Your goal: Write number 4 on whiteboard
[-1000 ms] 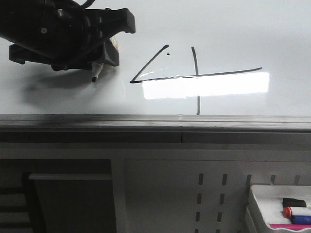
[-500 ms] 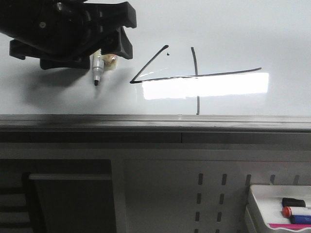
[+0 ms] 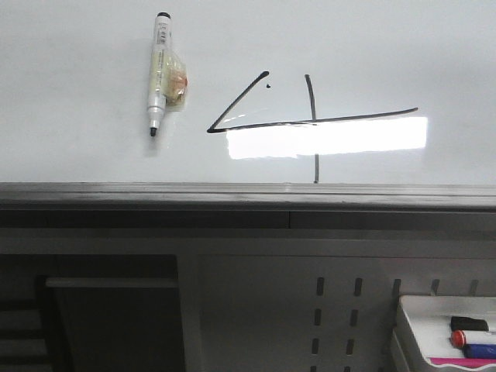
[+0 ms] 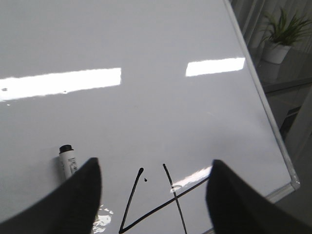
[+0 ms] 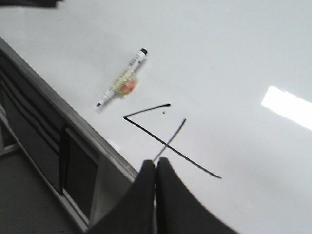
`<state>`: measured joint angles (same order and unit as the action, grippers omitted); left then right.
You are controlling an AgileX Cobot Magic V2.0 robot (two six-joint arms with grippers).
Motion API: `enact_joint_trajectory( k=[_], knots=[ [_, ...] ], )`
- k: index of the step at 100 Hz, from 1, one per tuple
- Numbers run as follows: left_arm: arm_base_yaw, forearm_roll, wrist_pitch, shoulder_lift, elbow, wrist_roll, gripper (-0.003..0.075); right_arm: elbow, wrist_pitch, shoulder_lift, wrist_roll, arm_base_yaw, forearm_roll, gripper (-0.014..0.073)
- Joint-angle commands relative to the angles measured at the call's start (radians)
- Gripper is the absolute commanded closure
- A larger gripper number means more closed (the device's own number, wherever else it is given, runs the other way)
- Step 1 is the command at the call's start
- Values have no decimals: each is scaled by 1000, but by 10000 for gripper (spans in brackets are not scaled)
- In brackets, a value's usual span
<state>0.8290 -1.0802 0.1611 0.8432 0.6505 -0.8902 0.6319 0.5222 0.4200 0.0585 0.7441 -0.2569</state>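
Front view: a marker [image 3: 160,72] is seen lying flat on the whiteboard [image 3: 85,155], uncapped, tip pointed toward the grey edge rail [image 3: 248,194], with a yellowish wrap around its middle. It is not gripped by anything. Just right of the marker, the number 4 [image 3: 310,116] is drawn in thin black: a slanted stroke, a long horizontal bar, and a vertical stroke crossing the bar. A tiny stray dot is seen beside the top of the slanted stroke. A bright rectangular reflection is laid directly under the bar. Well right of the marker and below the rail, a white tray [image 3: 411,325] is seen holding a few markers.

Left wrist view: the left gripper [image 4: 153,195] is held spread wide with nothing between the fingers. The marker [image 4: 67,160] is seen just beside one finger, apart from it; the number 4 [image 4: 156,204] is framed between the fingers on the whiteboard [image 4: 146,122].

Right wrist view: the right gripper [image 5: 156,170] is pressed closed, fingers touching, nothing held. The marker [image 5: 123,82] and the number 4 [image 5: 165,136] are seen on the whiteboard [image 5: 234,58], the 4 right of the marker.
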Motion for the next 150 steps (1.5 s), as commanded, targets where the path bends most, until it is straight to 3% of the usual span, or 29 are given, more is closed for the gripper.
enact_joint_trajectory(
  k=[1, 10, 38, 91, 103, 114, 122, 134, 141, 150],
  knots=[
    [7, 11, 15, -151, -59, -39, 566, -56, -52, -103, -21, -30, -87, 636],
    [7, 11, 15, -281, -150, -50, 739, -105, -12, -207, -21, -44, -94, 637],
    [7, -48, 9, -510, -330, -55, 741, -138, 22, -371, -21, -44, -94, 637],
    [7, -49, 13, -522, -391, -67, 741, -138, 20, -373, -21, -44, -94, 637],
    [5, -18, 150, -526, -416, -67, 741, -138, 20, -373, -21, -44, -94, 637],
    [-34, 303, 194, -536, -479, -23, 741, -138, 20, -373, -21, -44, -94, 637],
    [-100, 570, 198, -566, -536, 163, 741, -138, 20, -373, -21, -44, -94, 637],
    [-233, 743, 172, -643, -634, 429, 741, -138, 20, -373, -21, -44, -94, 637],
    [-299, 855, 108, -715, -682, 556, 741, -138, 20, -373, -21, -44, -94, 637],
    [-367, 926, -97, -824, -687, 661, 741, -138, 20, -373, -21, -44, -94, 637]
  ],
)
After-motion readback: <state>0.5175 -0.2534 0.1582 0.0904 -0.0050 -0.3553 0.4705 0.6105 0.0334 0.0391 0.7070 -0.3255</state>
